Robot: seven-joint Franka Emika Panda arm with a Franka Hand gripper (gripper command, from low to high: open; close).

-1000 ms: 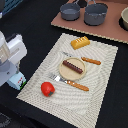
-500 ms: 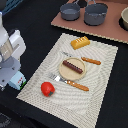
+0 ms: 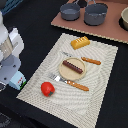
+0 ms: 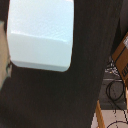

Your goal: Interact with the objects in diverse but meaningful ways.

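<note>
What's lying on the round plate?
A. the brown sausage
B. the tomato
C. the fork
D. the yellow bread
A: the sausage lies across the plate; the tomato and bread sit apart on the mat.

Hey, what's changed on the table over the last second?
Very little. The arm at the exterior view's left shifted only slightly, close over the pale blue carton, which stays at the placemat's edge. Tomato, bread block, sausage and plate stayed put.
</note>
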